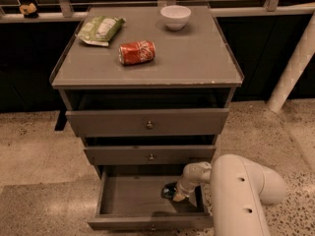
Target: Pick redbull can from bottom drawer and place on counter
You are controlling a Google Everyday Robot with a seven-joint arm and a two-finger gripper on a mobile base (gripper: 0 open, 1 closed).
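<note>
- The worktop [197, 58] is a flat grey square with a pale, chipped front edge.
- The bottom drawer [128, 198] is grey-brown, deep and pulled open.
- A smooth white arm [241, 191], cut off below, reaches into the drawer.
- On the worktop are a crinkled green bag [101, 29], an orange-red can [137, 52] on its side with unreadable white script, and a round white bowl [175, 16].
- The end effector [173, 194] is low in the drawer's right side; I cannot tell how wide it is.
- The redbull can [169, 190] is a dark glint against the end effector, mostly hidden, its label illegible.

An office or lab test area is indicated: a freestanding cabinet [108, 124] with a grey counter [197, 58] is set on speckled polished floor [34, 146], with a metal railing [266, 9] along the top of the frame. The pincer [173, 193] is seen in the bottom drawer [133, 195], lower centre.
</note>
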